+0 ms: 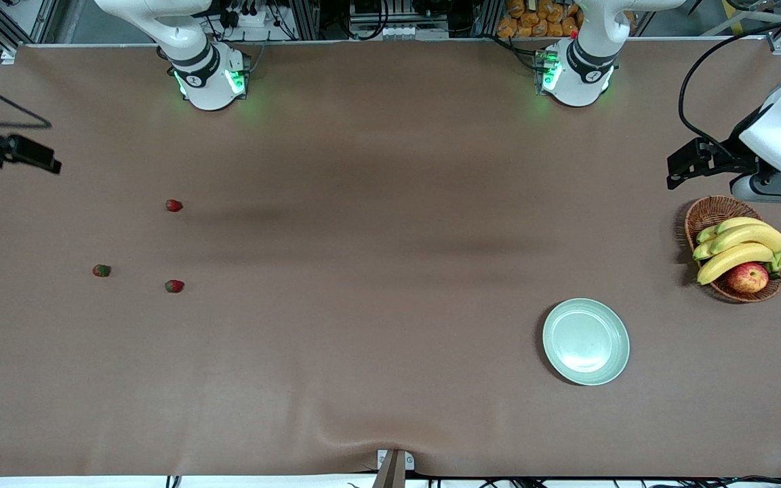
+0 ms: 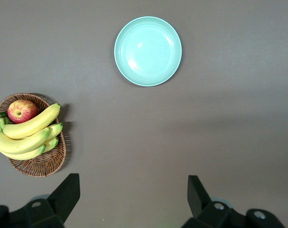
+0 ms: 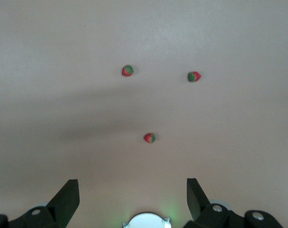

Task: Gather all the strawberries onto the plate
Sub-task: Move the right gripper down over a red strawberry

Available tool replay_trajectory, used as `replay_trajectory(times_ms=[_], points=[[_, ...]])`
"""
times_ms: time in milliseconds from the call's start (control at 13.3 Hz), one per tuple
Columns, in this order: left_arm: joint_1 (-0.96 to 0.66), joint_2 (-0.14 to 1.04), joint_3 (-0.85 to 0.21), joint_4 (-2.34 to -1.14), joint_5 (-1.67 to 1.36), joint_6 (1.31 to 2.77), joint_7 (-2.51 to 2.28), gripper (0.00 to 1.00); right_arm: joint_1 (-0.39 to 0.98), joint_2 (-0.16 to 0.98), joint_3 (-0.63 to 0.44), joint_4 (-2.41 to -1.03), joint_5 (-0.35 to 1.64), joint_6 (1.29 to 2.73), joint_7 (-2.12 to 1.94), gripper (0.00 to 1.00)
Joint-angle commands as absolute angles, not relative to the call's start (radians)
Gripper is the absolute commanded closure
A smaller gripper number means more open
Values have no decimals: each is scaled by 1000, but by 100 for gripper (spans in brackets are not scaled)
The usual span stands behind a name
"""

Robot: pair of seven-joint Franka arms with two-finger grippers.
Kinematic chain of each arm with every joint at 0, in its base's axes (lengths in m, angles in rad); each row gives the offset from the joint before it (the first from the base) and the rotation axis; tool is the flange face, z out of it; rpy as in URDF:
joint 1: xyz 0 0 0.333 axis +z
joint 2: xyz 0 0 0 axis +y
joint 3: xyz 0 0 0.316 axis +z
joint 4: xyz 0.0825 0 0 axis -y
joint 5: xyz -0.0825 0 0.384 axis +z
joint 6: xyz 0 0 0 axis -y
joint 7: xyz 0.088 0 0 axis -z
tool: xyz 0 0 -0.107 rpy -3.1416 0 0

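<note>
Red strawberries, three: one (image 1: pixel 173 205) nearest the right arm's base, two (image 1: pixel 101 270) (image 1: pixel 174 286) nearer the front camera, all loose on the brown table (image 1: pixel 363 271) toward the right arm's end. One mint plate (image 1: pixel 615 318), empty, sits toward the left arm's end beside one wicker basket (image 1: pixel 702 210) holding bananas (image 1: pixel 736 251) and one apple (image 1: pixel 747 276). Right gripper (image 3: pixel 133 199) hangs high over the berries, jaws wide, empty; probably placed to pick. Left gripper (image 2: pixel 133 199) waits over basket and plate, jaws wide.

Three tiny red strawberries (image 3: pixel 149 137), green-capped, loose on table under the wide-open right gripper (image 3: pixel 133 197). Pale mint plate (image 2: pixel 148 51), upright, bare, under the wide-open left gripper (image 2: pixel 133 197).
</note>
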State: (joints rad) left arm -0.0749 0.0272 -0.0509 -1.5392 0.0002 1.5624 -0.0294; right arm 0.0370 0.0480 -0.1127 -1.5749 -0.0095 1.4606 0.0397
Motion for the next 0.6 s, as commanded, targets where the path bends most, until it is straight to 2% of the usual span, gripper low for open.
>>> replay_trajectory(times_ms=[0, 525], points=[[-66, 29, -58, -1522, 15, 1536, -3, 0, 31, 122, -103, -1601, -29, 1570, 54, 0], [-71, 40, -58, -1520, 23, 1537, -18, 0, 40, 270, -103, -1638, -21, 1782, 55, 0]])
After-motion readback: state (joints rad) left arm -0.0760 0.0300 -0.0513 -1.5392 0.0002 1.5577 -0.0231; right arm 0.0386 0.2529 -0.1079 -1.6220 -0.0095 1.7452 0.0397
